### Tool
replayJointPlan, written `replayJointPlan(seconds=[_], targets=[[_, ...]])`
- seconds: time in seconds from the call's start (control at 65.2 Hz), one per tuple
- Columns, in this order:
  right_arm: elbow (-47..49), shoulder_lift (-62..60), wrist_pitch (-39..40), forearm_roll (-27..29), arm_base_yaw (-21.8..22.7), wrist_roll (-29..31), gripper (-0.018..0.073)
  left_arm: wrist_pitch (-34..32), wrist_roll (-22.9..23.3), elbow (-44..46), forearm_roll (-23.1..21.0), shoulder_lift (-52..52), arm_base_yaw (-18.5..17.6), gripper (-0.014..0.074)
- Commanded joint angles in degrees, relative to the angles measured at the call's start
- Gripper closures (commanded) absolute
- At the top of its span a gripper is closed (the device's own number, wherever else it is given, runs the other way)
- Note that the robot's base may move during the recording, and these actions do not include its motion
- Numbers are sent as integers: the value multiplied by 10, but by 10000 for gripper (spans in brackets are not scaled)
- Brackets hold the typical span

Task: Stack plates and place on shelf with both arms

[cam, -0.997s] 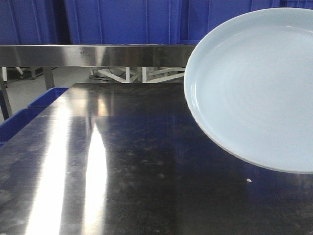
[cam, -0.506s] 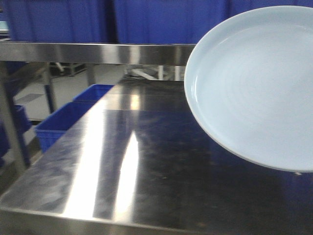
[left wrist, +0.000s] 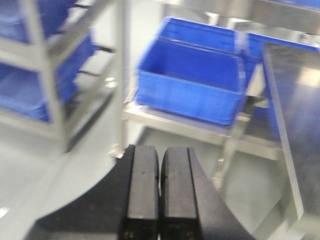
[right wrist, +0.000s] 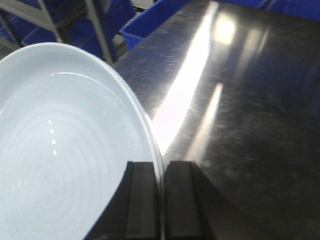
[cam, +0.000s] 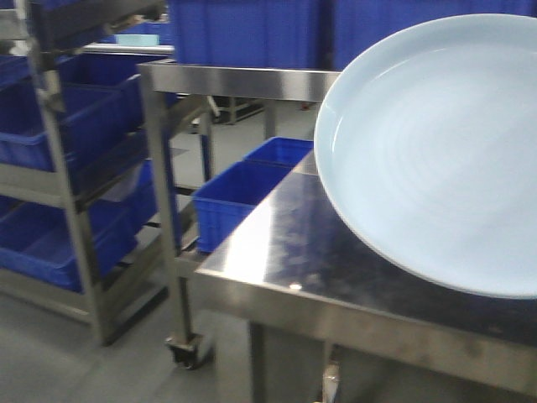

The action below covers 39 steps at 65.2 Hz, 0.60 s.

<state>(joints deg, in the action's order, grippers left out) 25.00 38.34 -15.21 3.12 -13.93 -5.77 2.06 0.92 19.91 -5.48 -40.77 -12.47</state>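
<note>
I hold glossy pale blue round plate [cam: 436, 151] by rim in right pincer [right wrist: 161, 200] above steel bench [cam: 277, 252]; left pincer [left wrist: 160, 192] closed, empty; stacking, shelving seemingly pending.

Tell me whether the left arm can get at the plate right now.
Probably not without repositioning. The left gripper is shut and aimed at a blue bin beside the table, with the plate outside its view; the right gripper holds the plate by its rim above the table.

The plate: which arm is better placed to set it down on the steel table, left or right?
Right, most likely. The right end effector is shut on the plate over the steel table. The left end effector is shut, empty, facing floor and a blue bin.
</note>
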Motion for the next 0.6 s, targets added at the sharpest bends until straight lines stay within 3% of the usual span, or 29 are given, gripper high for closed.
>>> replayJointPlan(seconds=[0.0,0.583], targets=[[17,-3,55,-1,2,2,509,-47,4,17,0,2,0,512],[17,-3,55,-1,2,2,509,-47,4,17,0,2,0,512]])
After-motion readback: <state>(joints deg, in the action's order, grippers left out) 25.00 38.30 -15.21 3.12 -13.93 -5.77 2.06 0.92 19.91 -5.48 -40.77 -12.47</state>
